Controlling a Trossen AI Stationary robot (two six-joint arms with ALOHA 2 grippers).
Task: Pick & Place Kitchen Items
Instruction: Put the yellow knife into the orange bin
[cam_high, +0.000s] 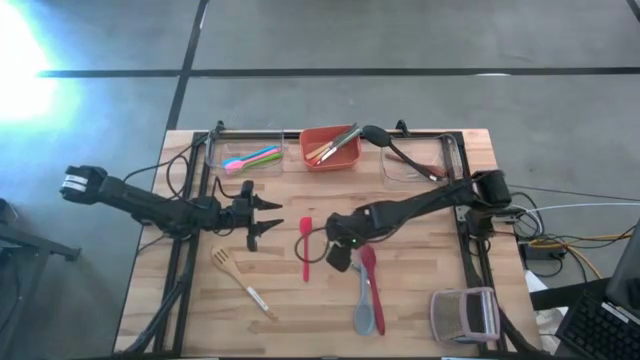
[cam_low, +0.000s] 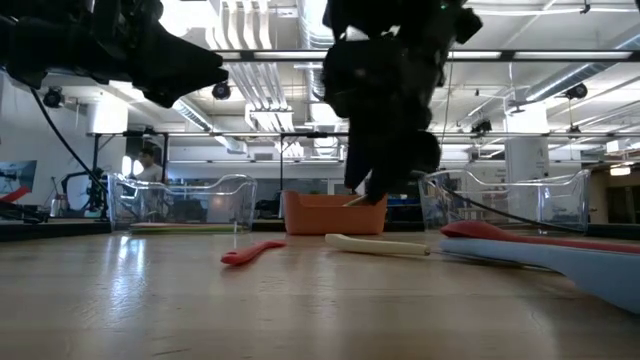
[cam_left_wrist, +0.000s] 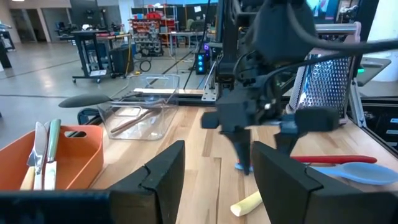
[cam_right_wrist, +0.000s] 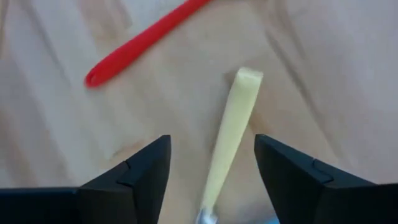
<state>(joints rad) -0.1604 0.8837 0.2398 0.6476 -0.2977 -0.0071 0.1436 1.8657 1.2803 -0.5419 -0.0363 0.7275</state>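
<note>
A utensil with a cream handle (cam_right_wrist: 233, 124) lies flat on the wooden table (cam_high: 420, 300). My right gripper (cam_right_wrist: 211, 142) hangs open above it, pointing steeply down, one finger on either side of the handle and clear of it. In the high view the gripper (cam_high: 336, 250) hides this utensil. A red utensil (cam_high: 306, 246) lies just to its left. A red spoon (cam_high: 368, 262) and a grey-blue spoon (cam_high: 364, 312) lie just to the gripper's near right. A pale wooden slotted spatula (cam_high: 240, 280) lies at the near left. My left gripper (cam_high: 272, 215) waits open and level at left centre, holding nothing.
At the far edge stand a clear bin (cam_high: 245, 155) with pink, green and blue utensils, an orange bin (cam_high: 330, 148) with several utensils, and a clear bin (cam_high: 415, 162) with a black utensil. A grey mesh rack (cam_high: 465, 315) stands near right. A black frame borders the table.
</note>
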